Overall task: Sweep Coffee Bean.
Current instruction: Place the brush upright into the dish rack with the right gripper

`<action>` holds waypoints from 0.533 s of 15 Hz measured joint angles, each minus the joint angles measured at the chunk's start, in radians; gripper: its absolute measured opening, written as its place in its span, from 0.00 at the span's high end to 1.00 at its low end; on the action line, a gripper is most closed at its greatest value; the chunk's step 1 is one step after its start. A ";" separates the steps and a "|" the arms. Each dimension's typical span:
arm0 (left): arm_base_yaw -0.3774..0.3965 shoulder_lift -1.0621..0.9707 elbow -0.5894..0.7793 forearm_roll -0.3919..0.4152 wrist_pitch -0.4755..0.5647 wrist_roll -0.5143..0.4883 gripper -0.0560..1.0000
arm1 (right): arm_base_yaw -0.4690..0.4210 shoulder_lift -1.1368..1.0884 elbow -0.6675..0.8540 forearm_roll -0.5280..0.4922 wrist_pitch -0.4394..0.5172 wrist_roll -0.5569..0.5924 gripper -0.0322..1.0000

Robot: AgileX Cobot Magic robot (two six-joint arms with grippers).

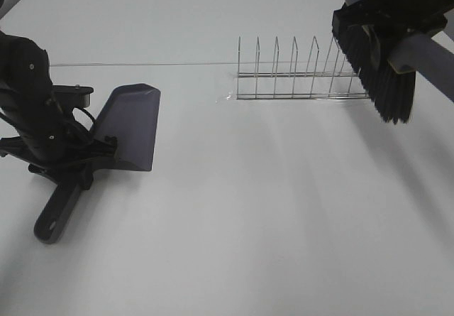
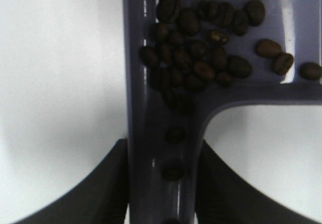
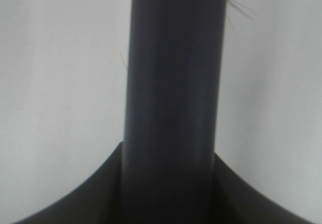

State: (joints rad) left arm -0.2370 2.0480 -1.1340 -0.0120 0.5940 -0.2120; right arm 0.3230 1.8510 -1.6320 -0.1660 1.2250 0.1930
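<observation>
Item: coffee bean [image 2: 201, 48], heaped inside dustpan [image 1: 131, 124], a few along its handle channel, just ahead of left tool [image 2: 162, 178], clamped on that handle. Also: right tool [image 3: 170, 183], clamped on brush [image 1: 383, 74] handle, raised over tabletop [image 1: 284, 224].

The dustpan [image 1: 131, 121] is smooth glossy plastic, the coffee beans [image 2: 201, 58] slightly shiny, the rack [image 1: 298, 96] metal wire, the table [image 1: 269, 216] matt.

The frame is filled by a white table [image 1: 248, 245], brightly lit, on which soft grey shadows are cast toward the lower right. A thin seam [image 1: 142, 64] is seen across the upper part, and a wire rack [image 1: 301, 75] stands right of centre in the upper part.
</observation>
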 joint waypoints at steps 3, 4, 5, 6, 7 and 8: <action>0.000 0.000 0.000 0.000 0.000 0.000 0.61 | 0.000 0.069 0.015 -0.006 -0.001 0.001 0.63; 0.000 0.000 0.000 0.000 0.000 0.000 0.61 | 0.000 0.100 0.015 -0.022 -0.002 0.001 0.63; 0.000 0.000 0.000 0.000 0.000 0.000 0.61 | 0.000 0.135 0.015 -0.035 -0.002 0.001 0.63; 0.000 0.000 0.000 0.000 0.000 0.000 0.61 | 0.000 0.166 0.015 -0.048 -0.002 0.001 0.63; 0.000 0.000 0.000 0.000 0.000 0.000 0.61 | 0.000 0.188 0.015 -0.056 -0.003 0.001 0.63; 0.000 0.000 0.000 0.000 0.001 0.000 0.61 | 0.000 0.207 0.015 -0.060 -0.008 0.001 0.63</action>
State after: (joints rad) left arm -0.2370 2.0480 -1.1340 -0.0120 0.5950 -0.2120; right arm 0.3230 2.0580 -1.6170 -0.2260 1.2170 0.1940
